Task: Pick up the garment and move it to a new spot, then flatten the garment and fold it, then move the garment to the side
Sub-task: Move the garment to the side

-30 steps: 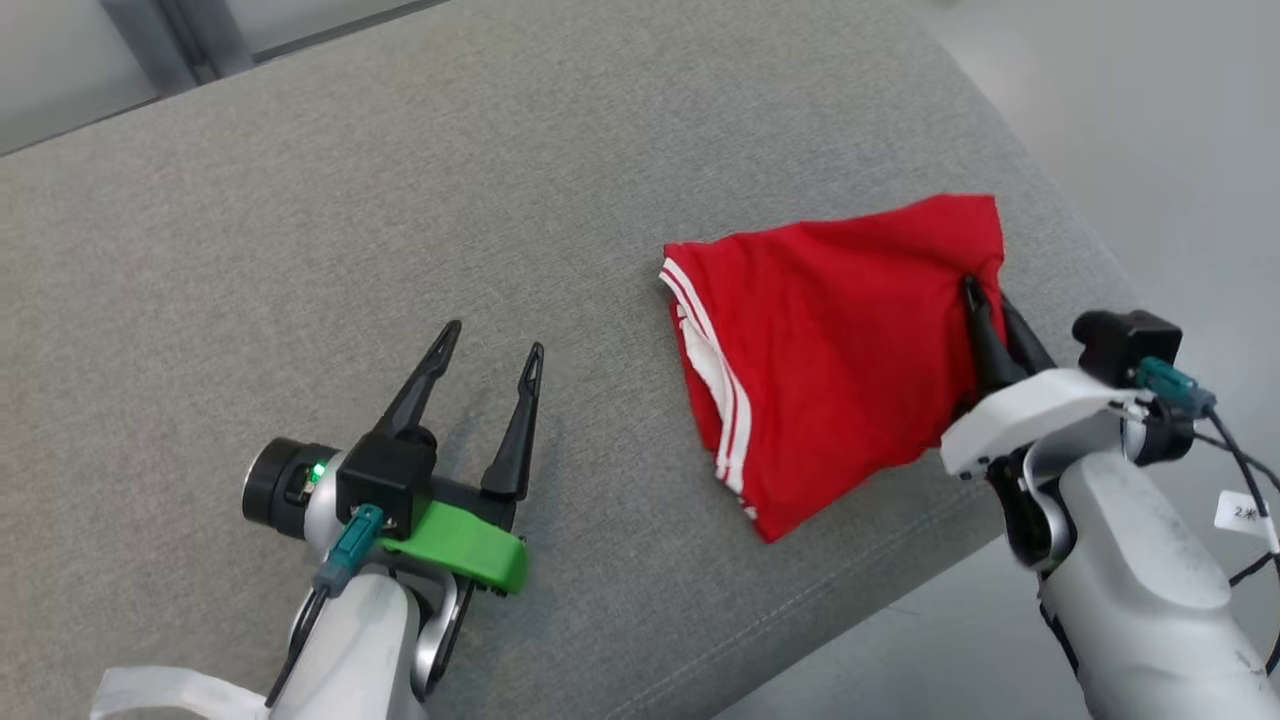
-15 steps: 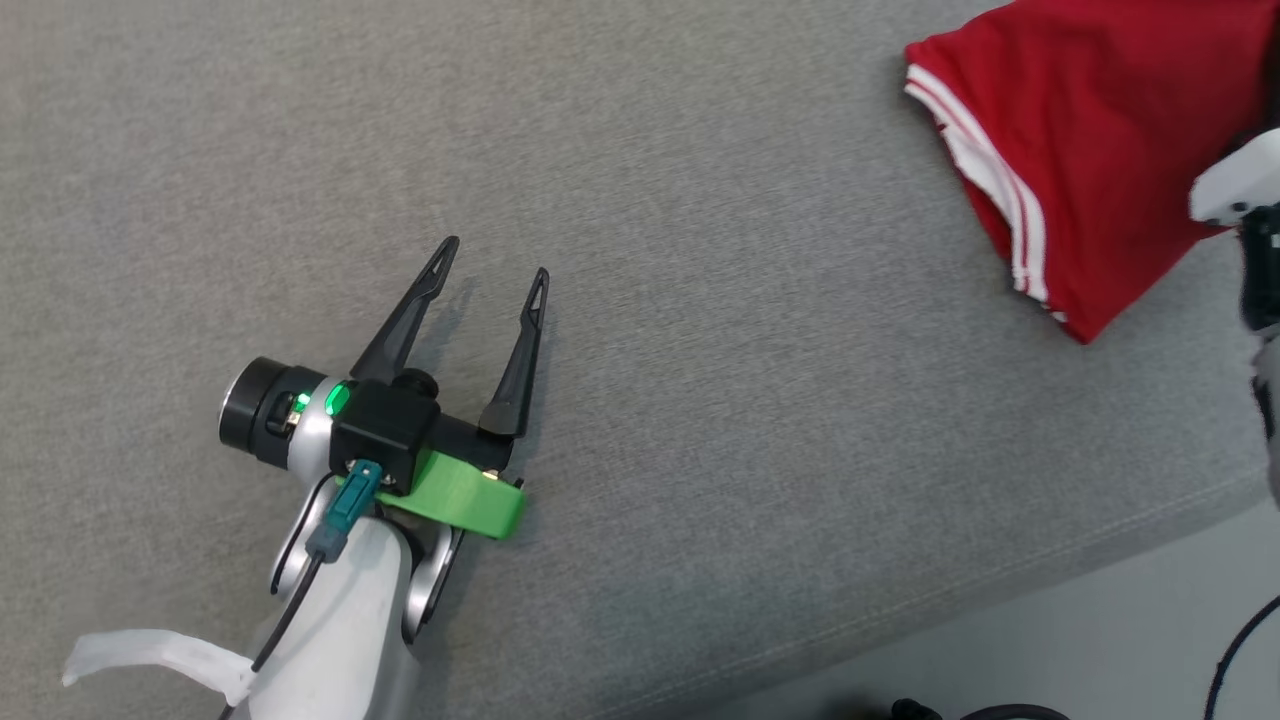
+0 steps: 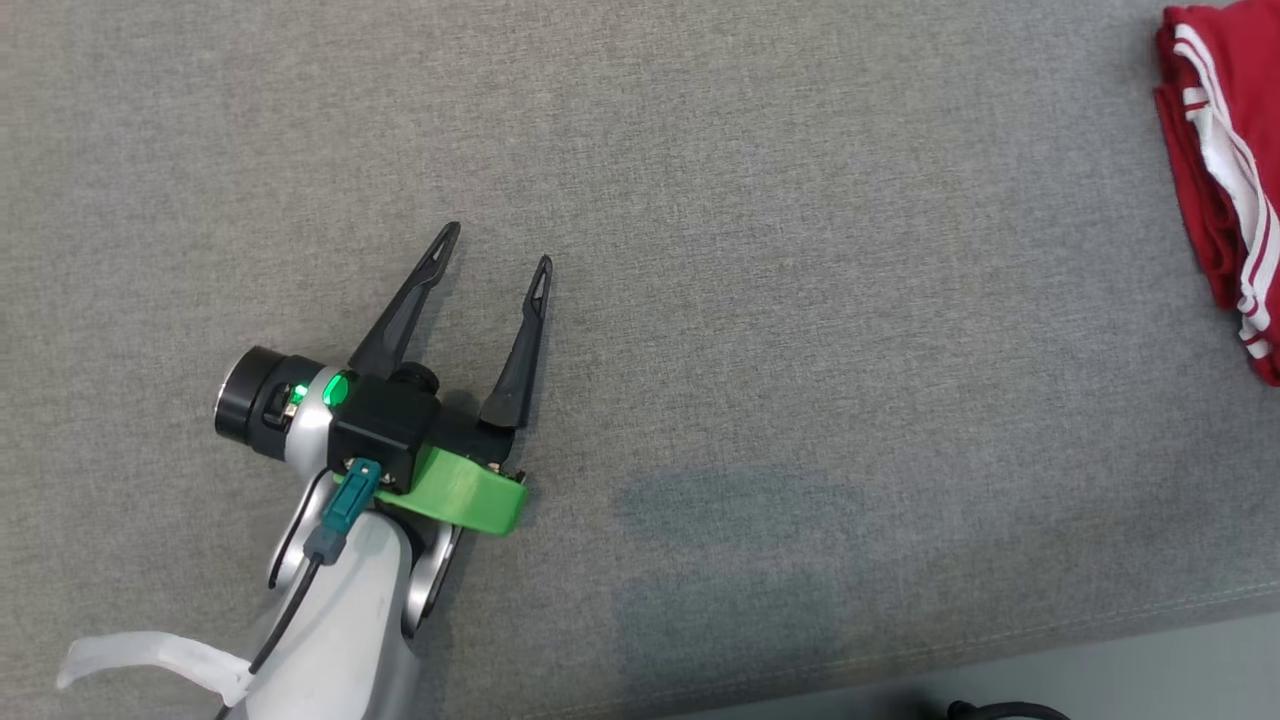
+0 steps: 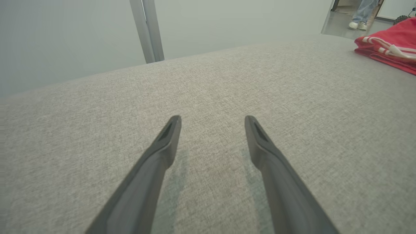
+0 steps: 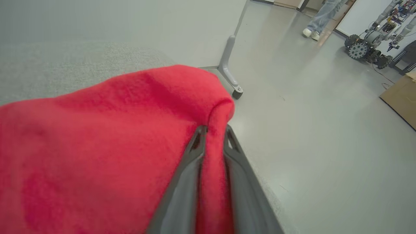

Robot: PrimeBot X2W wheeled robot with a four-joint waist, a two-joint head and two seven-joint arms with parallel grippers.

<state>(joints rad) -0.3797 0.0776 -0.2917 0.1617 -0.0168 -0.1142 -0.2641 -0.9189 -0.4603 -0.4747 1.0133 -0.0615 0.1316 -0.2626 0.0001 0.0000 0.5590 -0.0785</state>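
Note:
The garment [image 3: 1225, 150] is red with white stripes. It lies folded on the grey cushion [image 3: 800, 300], cut off by the head view's right edge, and sits far right as a low red pile [image 4: 390, 48] in the left wrist view. My left gripper [image 3: 498, 247] is open over bare cushion at the lower left, well away from the cloth, with nothing between its fingers [image 4: 212, 120]. In the right wrist view my right gripper [image 5: 214, 130] is shut on a raised fold of the garment [image 5: 97, 130], near the cushion's edge.
The cushion's front seam [image 3: 1000, 640] runs along the bottom of the head view, with floor below it. The right wrist view looks past the cushion to grey floor, a caster leg [image 5: 229, 74], a person's feet [image 5: 311, 32], a wheeled robot [image 5: 364, 48] and cardboard [image 5: 403, 97].
The head camera has swung left, so the garment now sits at the picture's right edge and the right arm is out of that picture. The left gripper stays open.

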